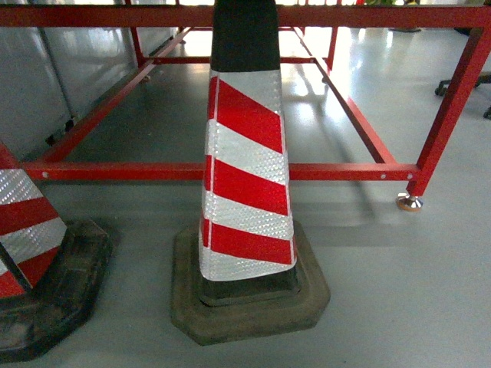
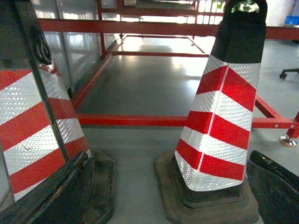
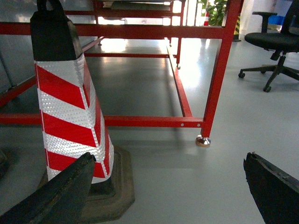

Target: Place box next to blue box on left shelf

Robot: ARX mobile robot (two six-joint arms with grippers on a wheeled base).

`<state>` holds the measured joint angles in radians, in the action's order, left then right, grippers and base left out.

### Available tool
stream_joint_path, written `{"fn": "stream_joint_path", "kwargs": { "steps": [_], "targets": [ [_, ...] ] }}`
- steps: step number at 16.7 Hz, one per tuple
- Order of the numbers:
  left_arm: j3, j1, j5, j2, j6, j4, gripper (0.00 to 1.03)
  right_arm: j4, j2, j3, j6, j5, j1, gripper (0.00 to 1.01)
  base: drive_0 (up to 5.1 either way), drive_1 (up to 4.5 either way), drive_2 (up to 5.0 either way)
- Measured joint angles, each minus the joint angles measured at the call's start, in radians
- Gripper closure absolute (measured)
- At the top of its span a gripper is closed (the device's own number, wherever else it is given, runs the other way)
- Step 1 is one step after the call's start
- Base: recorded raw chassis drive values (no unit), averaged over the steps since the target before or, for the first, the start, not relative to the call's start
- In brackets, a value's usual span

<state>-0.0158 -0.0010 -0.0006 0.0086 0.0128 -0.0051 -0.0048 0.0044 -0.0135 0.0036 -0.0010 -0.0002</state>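
Observation:
The box, the blue box and the left shelf are out of view in all three views. My left gripper (image 2: 169, 156) hangs low over the grey floor. Its dark fingers (image 2: 56, 191) are spread wide with nothing between them, and it is open. My right gripper (image 3: 169, 158) is also open, its fingertips (image 3: 266, 179) far apart over bare floor. Neither gripper shows in the head view.
A red-and-white striped traffic cone (image 1: 245, 176) on a black base stands close ahead, with a second cone (image 1: 31, 245) at the left. Behind them runs a red steel tube frame (image 1: 138, 170) with a metal foot (image 1: 409, 202). An office chair (image 3: 273, 42) stands far right.

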Motion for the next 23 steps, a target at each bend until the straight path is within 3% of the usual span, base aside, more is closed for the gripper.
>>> {"fn": "stream_joint_path", "kwargs": {
  "steps": [23],
  "targets": [
    [0.000, 0.000, 0.000, 0.000, 0.000, -0.003, 0.05, -0.002, 0.000, 0.000, 0.000, 0.000, 0.000, 0.03, 0.0, 0.00, 0.0]
  ]
}}
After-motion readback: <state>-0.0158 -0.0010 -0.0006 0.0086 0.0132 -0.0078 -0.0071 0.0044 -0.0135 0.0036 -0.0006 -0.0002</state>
